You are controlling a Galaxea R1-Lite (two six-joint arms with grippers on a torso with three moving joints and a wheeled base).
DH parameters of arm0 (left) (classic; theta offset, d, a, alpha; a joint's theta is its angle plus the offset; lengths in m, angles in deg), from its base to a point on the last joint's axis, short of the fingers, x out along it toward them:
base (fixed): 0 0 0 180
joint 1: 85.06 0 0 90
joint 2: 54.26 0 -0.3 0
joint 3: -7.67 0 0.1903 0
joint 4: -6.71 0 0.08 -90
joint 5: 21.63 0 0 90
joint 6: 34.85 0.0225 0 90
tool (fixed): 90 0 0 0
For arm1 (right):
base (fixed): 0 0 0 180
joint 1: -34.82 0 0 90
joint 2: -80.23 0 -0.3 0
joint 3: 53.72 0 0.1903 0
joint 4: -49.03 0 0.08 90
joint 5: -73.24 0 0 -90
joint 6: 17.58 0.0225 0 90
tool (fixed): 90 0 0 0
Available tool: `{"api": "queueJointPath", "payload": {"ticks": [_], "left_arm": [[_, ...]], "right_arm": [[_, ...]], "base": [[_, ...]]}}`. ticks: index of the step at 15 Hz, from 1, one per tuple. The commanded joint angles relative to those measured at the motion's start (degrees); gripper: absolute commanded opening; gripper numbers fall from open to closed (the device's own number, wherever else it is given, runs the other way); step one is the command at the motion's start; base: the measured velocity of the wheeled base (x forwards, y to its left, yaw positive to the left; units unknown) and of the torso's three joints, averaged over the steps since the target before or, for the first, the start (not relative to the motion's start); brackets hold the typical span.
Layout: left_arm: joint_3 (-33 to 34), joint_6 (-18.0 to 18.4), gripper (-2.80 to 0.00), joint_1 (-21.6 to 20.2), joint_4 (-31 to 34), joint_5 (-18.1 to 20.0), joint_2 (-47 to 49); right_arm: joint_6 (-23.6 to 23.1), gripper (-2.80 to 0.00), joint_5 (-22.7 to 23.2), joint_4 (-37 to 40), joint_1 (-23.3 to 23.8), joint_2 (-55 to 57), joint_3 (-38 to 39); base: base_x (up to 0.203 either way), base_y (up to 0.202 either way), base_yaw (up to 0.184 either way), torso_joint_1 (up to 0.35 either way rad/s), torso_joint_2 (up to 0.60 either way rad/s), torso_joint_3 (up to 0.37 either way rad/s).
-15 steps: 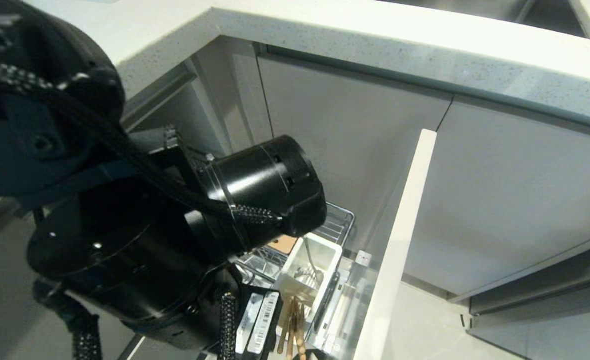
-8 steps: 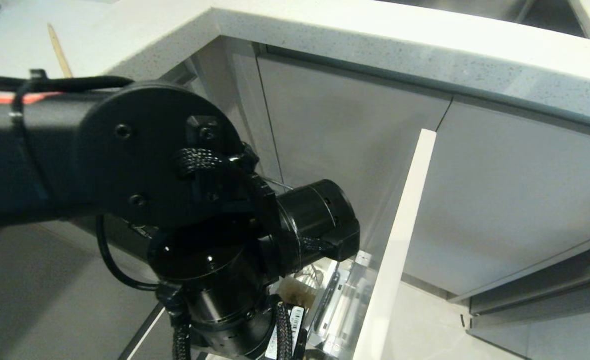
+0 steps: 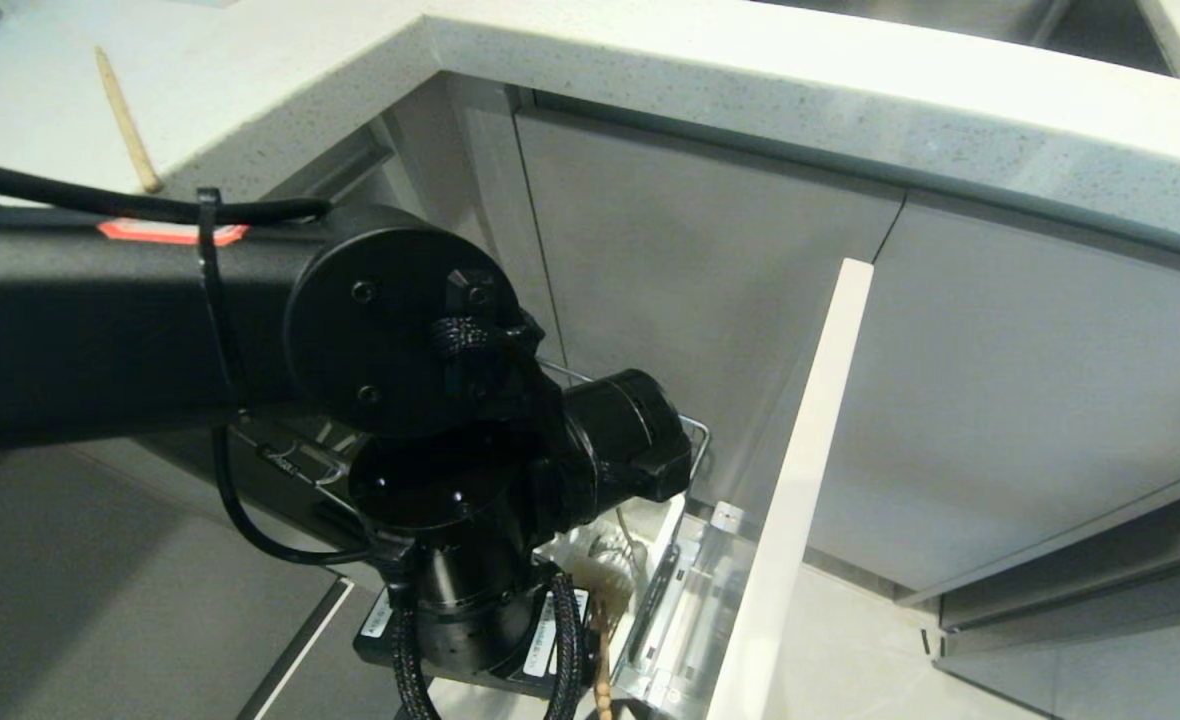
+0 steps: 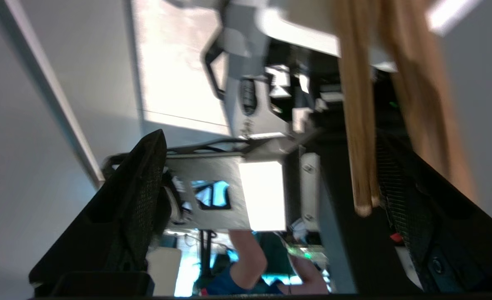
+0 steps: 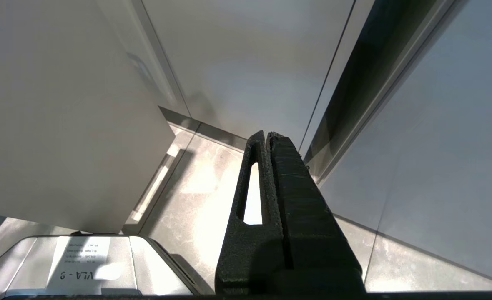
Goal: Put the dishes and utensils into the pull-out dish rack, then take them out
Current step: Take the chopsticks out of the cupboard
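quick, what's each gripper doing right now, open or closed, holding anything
Left gripper: jaws open wide, chopsticks beside one jaw, not clamped.
Right gripper: jaws closed, holding nothing.

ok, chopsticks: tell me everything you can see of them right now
The chopsticks are thin, light wooden sticks with a plain finish and rounded ends. In the left wrist view they run close in front of the camera beside one black finger of the open left gripper; whether they touch it cannot be told. In the head view a short stretch shows below the arm, by the white cutlery tub. A separate single stick lies flat on the countertop.
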Motion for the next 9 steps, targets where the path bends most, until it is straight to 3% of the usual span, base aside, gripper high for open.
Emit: {"api": "queueJointPath", "payload": {"ticks": [1,6,8,9], "left_arm": [[1.41,-0.11,0.0,-0.97,0.59,-2.17,-0.22],[2.85,0.18,0.0,-1.82,0.58,-4.87,-0.52],[2.81,1.66,0.0,-1.57,0.48,-3.74,-0.24],[2.7,2.91,0.0,-1.59,0.35,-1.21,-0.01]], "right_arm": [[0.01,-2.8,0.01,0.0,-0.01,0.02,0.09],[0.01,-2.8,0.01,0.0,-0.01,0.02,0.09],[0.01,-2.8,0.01,0.0,-0.01,0.02,0.09],[0.01,-2.8,0.01,0.0,-0.01,0.02,0.09]], "base": [[0.0,0.0,0.0,0.0,0.0,0.0],[0.0,0.0,0.0,0.0,0.0,0.0],[0.0,0.0,0.0,0.0,0.0,0.0],[0.0,0.0,0.0,0.0,0.0,0.0]]}}
